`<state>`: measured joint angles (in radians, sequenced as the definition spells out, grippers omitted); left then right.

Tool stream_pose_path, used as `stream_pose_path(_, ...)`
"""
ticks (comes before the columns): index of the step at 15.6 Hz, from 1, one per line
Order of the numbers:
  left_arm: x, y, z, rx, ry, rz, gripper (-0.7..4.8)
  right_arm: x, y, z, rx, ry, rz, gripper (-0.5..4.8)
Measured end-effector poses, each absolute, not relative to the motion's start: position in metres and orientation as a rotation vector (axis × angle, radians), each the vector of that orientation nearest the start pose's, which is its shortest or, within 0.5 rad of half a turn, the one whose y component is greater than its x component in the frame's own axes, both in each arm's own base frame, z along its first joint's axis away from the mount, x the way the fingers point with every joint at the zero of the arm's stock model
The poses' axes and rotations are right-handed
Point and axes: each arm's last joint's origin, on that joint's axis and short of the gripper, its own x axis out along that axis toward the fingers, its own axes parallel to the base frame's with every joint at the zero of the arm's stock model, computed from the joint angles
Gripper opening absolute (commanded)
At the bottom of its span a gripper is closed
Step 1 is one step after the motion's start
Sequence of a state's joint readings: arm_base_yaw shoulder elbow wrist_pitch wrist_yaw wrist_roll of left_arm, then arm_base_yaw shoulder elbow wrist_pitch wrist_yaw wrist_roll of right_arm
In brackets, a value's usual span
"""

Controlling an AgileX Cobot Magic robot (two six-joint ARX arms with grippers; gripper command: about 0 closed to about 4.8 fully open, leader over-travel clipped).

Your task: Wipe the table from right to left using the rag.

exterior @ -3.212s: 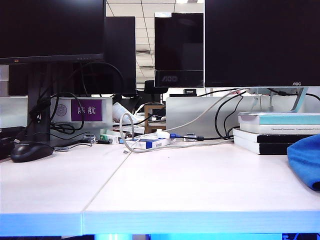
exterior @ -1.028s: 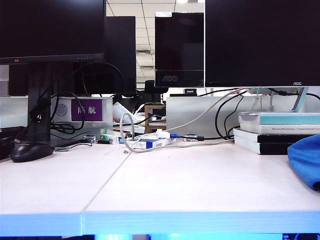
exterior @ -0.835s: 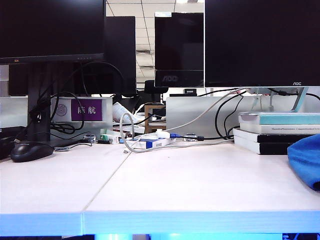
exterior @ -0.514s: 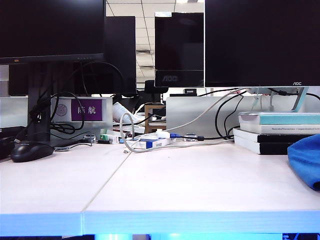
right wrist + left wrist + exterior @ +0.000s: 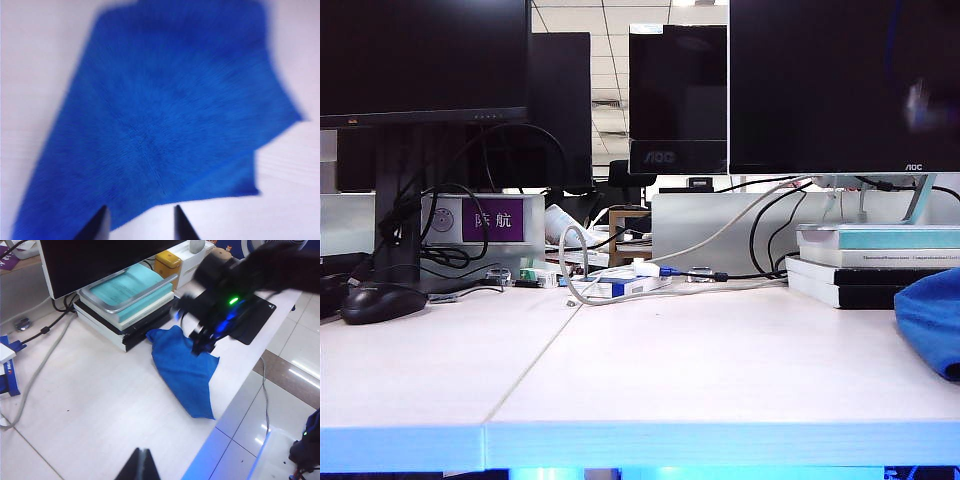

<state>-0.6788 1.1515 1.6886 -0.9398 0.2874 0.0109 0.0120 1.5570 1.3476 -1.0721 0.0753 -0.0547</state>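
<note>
Rag [image 5: 184, 369] of bright blue fuzzy cloth lies flat and a little rumpled near the right front corner of the white table [image 5: 90, 405]. In the exterior view only its left part shows, at the right edge of the picture. The right gripper [image 5: 139, 222] hangs directly above the cloth, pointing down; its two dark fingertips [image 5: 100, 225] stand apart, released, with nothing between them. From the left wrist view that same arm appears as a blurred black shape with a green light, over the far end of the cloth. The left gripper [image 5: 139, 466] is nearer the middle of the table, well apart from the cloth. Only a dark tip of it shows, and it is clenched on nothing. Just behind the cloth sits a stack of books [image 5: 127, 300], the top one pale teal. Farther left, a black mouse [image 5: 382, 302] rests on the table. Dark monitors [image 5: 840, 85] stand along the back.
</note>
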Motion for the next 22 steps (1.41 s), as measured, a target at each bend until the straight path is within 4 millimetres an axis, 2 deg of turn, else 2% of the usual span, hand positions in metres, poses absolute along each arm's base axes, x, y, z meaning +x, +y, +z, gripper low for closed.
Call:
stream_pose_path(1,0.135,-0.119,0.484,0.091,0.404,-0.954,-0.05,0.311,0.002,0.258,-0.105,1.361,-0.016,1.67)
stream_pose_path(3,0.135,-0.119,0.484,0.091,0.404,-0.954,-0.05,0.333,-0.001,0.227,-0.134,1.395,-0.056,1.68)
stream_pose_path(4,0.135,-0.119,0.485,0.091,0.403,-0.955,-0.05,0.343,-0.002,0.221,-0.126,1.343,-0.059,1.68)
stream_pose_path(8,0.135,-0.119,0.485,0.091,0.403,-0.955,-0.05,0.350,-0.007,0.198,-0.113,1.384,-0.061,1.68)
stream_pose_path(10,0.135,-0.119,0.485,0.098,0.398,-0.956,-0.05,0.347,-0.009,0.183,-0.099,1.405,-0.059,1.68)
stream_pose_path(12,0.135,-0.119,0.485,0.102,0.397,-0.957,-0.05,0.343,-0.011,0.179,-0.088,1.368,-0.059,1.50)
stream_pose_path(13,0.135,-0.119,0.485,0.102,0.396,-0.957,-0.05,0.342,-0.011,0.177,-0.088,1.363,-0.058,0.64)
stream_pose_path(14,0.135,-0.119,0.485,0.104,0.395,-0.958,-0.05,0.340,-0.011,0.175,-0.083,1.361,-0.054,-0.01)
stream_pose_path(17,0.135,-0.119,0.485,0.105,0.395,-0.958,-0.05,0.336,-0.006,0.174,-0.085,1.392,-0.023,-0.01)
stream_pose_path(22,0.135,-0.119,0.485,0.105,0.395,-0.958,-0.05,0.322,0.018,0.176,-0.161,1.501,0.029,-0.01)
